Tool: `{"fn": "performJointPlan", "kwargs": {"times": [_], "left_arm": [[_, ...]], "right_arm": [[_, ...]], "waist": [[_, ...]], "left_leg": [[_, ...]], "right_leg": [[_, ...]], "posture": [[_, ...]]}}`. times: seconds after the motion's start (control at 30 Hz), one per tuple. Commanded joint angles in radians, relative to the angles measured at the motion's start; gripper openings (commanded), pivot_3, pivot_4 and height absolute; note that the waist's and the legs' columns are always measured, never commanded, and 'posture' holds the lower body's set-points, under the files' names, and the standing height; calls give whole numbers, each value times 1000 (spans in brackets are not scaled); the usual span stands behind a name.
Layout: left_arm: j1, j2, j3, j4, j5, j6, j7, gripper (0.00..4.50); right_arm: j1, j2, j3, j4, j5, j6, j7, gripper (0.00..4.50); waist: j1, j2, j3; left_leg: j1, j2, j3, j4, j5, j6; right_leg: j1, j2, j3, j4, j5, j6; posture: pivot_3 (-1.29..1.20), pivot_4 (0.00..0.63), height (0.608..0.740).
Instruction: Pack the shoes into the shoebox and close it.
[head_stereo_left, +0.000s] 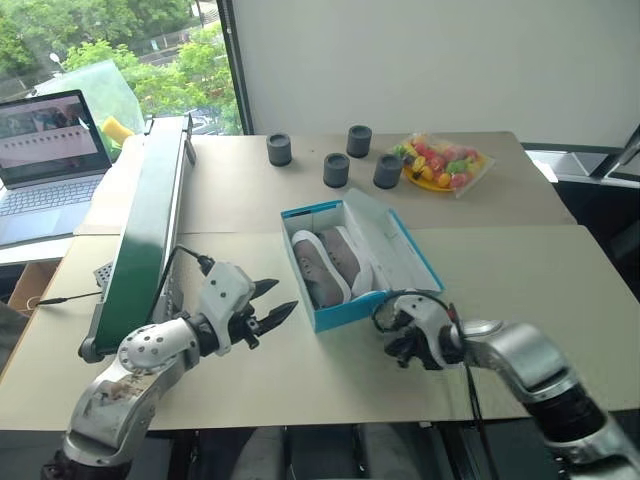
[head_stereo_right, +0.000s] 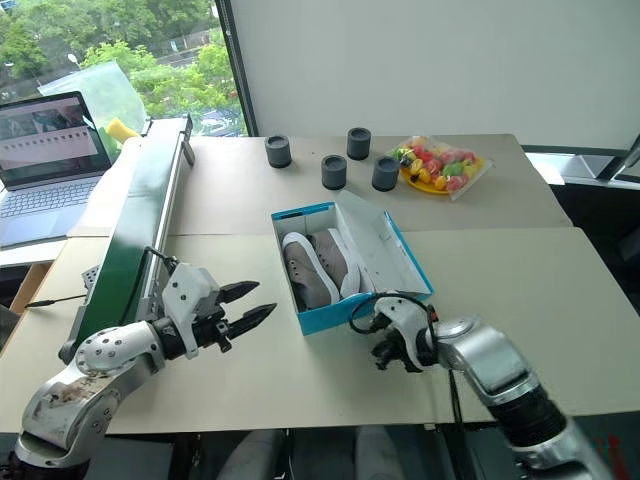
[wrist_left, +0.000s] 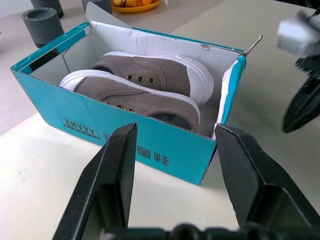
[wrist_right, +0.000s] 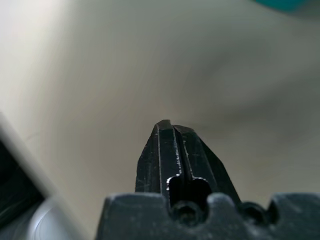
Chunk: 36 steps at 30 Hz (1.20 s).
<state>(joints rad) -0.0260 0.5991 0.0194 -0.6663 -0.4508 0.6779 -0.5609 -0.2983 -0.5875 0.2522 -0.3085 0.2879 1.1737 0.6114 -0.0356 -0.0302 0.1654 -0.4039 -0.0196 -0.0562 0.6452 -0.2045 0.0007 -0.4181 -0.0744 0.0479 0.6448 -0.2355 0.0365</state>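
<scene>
The right gripper (head_stereo_right: 392, 352) hung low over the beige cardboard-covered table (head_stereo_right: 520, 280), just beside the near right corner of the box, its two black fingers (wrist_right: 172, 150) pressed together on nothing. The left gripper (head_stereo_left: 268, 312) stood to the left of the box, aimed at it, fingers (wrist_left: 112, 175) apart and empty.

The bright blue rectangular cardboard shoebox (head_stereo_left: 340, 312) sat at mid-table with both grey-taupe canvas sneakers with white soles (head_stereo_left: 325, 265) already lying side by side inside. Its hinged lid (head_stereo_left: 385, 240) was still raised along the right-hand long edge, leaning outward.

Handling judgement: the loaded box appeared light and thin-walled; the walls would likely flex and the box would likely slide on the smooth table if pushed from one side only. The lid panel looked stiff enough to swing over by a push against its outer face or free edge, with the opposite blue wall braced. The toe caps sat near the rim and could catch the lid.

Beyond the box stood four dark grey cylindrical cups (head_stereo_left: 336, 169) and a yellow plate of plastic-wrapped toy fruit (head_stereo_left: 440, 165), well apart. A long green conveyor (head_stereo_left: 150, 220) ran along the left, near the left arm. An open laptop (head_stereo_left: 45, 160) stood farther left.
</scene>
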Motion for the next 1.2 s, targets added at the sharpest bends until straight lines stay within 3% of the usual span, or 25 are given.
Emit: {"fn": "performJointPlan", "kwargs": {"times": [0.03,0.17,0.3,0.5,0.67,0.97,1.07,1.2], "left_arm": [[-12,10,17,-19,-10,-6,-8,2599],[-24,13,16,-17,-16,4,-7,2599],[-42,15,18,-11,-20,14,-4,2599],[-50,34,29,-11,-27,24,-7,2599],[-46,41,35,-18,-33,26,-3,2599],[-28,33,35,-38,-31,44,24,2599],[-23,30,38,-43,-31,47,34,2599],[-14,28,42,-48,-30,50,48,2599]], "right_arm": [[28,102,-103,39,-55,-77,-164,29],[-5,346,-332,96,-67,-142,-415,29],[-71,487,-485,158,-50,-217,-556,29],[-190,644,-652,272,79,-285,-610,29],[-276,731,-789,325,285,-371,-579,29],[-324,683,-746,172,667,-390,-333,29],[-300,602,-643,78,763,-313,-180,29],[-275,491,-521,37,774,-275,-62,29]], "waist": [[-3,-1,0],[-4,0,0],[-3,0,0],[-9,1,1],[-9,1,1],[-19,3,2],[-19,4,2],[-13,3,2]], "left_leg": [[1,0,0,0,0,0],[5,1,1,0,0,0],[5,1,1,0,0,0],[5,1,1,-3,0,0],[2,1,2,-3,0,0],[1,1,2,-3,0,0],[1,2,2,-3,0,0],[1,1,2,-3,0,0]], "right_leg": [[1,0,0,-1,0,0],[6,1,1,-1,-1,2],[5,1,1,-1,0,0],[3,1,1,0,1,0],[-1,1,4,2,1,-1],[-3,2,4,2,1,-1],[-3,2,4,2,1,-1],[-2,2,4,1,1,0]], "posture": [[0,150,740],[0,150,740],[0,150,740],[0,150,740],[0,150,740],[0,150,740],[0,150,740],[0,150,740]]}}
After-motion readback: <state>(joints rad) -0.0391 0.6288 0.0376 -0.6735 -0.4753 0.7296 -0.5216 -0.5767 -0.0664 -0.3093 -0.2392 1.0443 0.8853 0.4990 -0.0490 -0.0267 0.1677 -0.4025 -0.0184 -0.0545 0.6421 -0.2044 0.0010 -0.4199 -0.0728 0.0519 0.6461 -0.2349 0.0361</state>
